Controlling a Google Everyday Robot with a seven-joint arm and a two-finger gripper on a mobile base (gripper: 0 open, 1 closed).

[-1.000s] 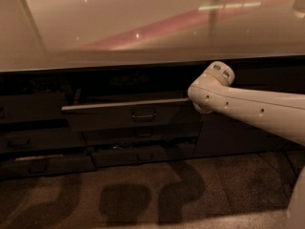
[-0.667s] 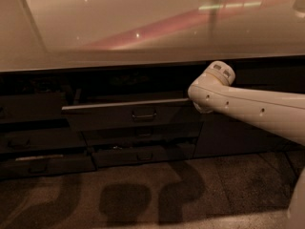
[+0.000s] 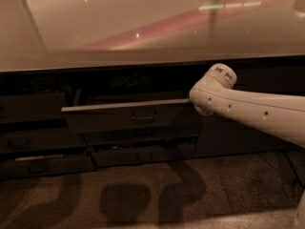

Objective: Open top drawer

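The top drawer (image 3: 105,122) is a dark flat front under the counter, at the centre of the camera view. It stands pulled out a little, its pale top edge (image 3: 124,105) catching light, with a small dark pull handle (image 3: 144,116) in its middle. My white arm (image 3: 248,111) reaches in from the right, and its rounded joint (image 3: 213,92) ends just right of the drawer's right end. The gripper itself is hidden behind that joint, in the dark under the counter.
A wide glossy countertop (image 3: 143,27) overhangs the drawers. A narrower drawer (image 3: 143,155) sits below the top one, and more drawer fronts (image 3: 28,142) stack at the left. A plain dark cabinet door (image 3: 238,142) is at the right. A speckled floor (image 3: 143,199) lies in front.
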